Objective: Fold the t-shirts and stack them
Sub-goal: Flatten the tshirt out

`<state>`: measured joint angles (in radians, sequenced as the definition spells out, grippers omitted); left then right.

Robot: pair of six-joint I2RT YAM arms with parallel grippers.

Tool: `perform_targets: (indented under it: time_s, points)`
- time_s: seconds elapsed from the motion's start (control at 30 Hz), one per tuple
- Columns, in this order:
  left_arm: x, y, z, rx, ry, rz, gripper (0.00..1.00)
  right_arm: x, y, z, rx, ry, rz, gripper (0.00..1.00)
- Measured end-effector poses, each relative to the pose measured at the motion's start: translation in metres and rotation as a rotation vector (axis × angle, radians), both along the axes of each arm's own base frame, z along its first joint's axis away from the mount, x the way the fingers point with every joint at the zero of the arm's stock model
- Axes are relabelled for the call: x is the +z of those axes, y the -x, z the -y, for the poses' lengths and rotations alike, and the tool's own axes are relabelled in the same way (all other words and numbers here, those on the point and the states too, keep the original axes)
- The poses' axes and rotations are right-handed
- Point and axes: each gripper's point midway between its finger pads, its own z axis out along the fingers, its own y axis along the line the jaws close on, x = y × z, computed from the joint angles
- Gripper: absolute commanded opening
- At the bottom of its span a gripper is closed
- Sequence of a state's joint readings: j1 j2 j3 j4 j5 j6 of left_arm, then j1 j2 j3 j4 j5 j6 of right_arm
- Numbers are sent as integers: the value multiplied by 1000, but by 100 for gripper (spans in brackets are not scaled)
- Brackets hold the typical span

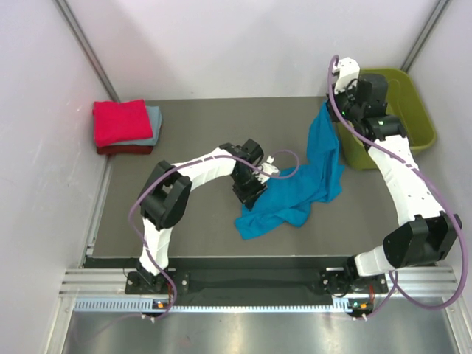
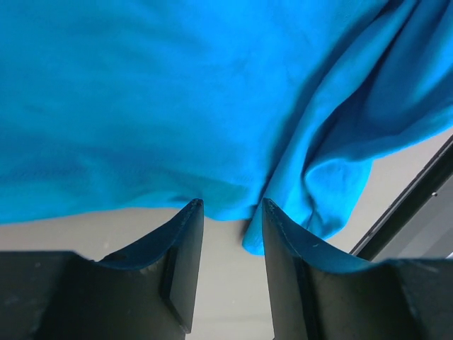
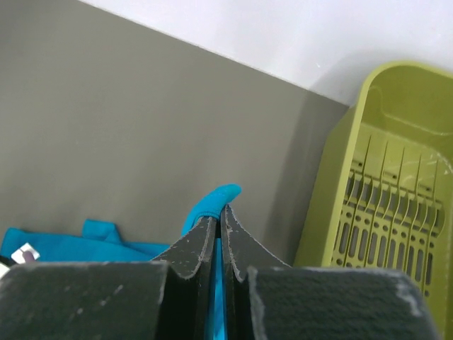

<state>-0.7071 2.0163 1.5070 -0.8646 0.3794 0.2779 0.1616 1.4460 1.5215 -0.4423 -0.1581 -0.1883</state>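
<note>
**A robotics lab test cell**

Plain white panel walls point(image 1: 243, 44) box in a grey-topped desk point(image 1: 199, 125) on three sides, with dark struts point(image 1: 85, 44) running up the back corners. A slotted aluminium rail point(image 1: 96, 282) runs along the near edge. A white left arm point(image 1: 203, 168) and a white right arm point(image 1: 402, 177) are bolted to it side by side, each trailing a loose purple cable point(image 1: 131, 212). Bare brushed sheet metal point(image 1: 221, 332) lies in front of the rail. Household goods on the desk are a teal t-shirt point(image 1: 310, 184), a small stack of folded shirts point(image 1: 122, 122) in the far left corner, and an olive-green plastic basket point(image 1: 417, 110) at the far right.
</note>
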Motion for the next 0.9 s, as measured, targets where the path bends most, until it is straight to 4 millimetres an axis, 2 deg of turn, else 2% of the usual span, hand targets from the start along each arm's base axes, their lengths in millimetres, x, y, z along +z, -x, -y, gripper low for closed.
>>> perform_targets:
  time_s: [0.2,0.4,0.5,0.53,0.6,0.9]
  points:
    - [-15,4,7,8,-9,-55,41,-11,2,1,3,11,-24,0]
    - [-15,4,9,25,-9,-68,35,-12,3,1,4,14,-23,0]
    - [-16,2,9,30,-14,-58,20,-11,3,1,4,14,-23,0]
    - [-18,1,8,30,-14,-54,9,-11,3,1,4,14,-23,0]
    - [-20,1,8,37,-14,-52,0,-11,3,1,4,14,-23,0]
    - [-17,-4,4,63,-27,-25,0,-13,2,1,4,14,-26,0]
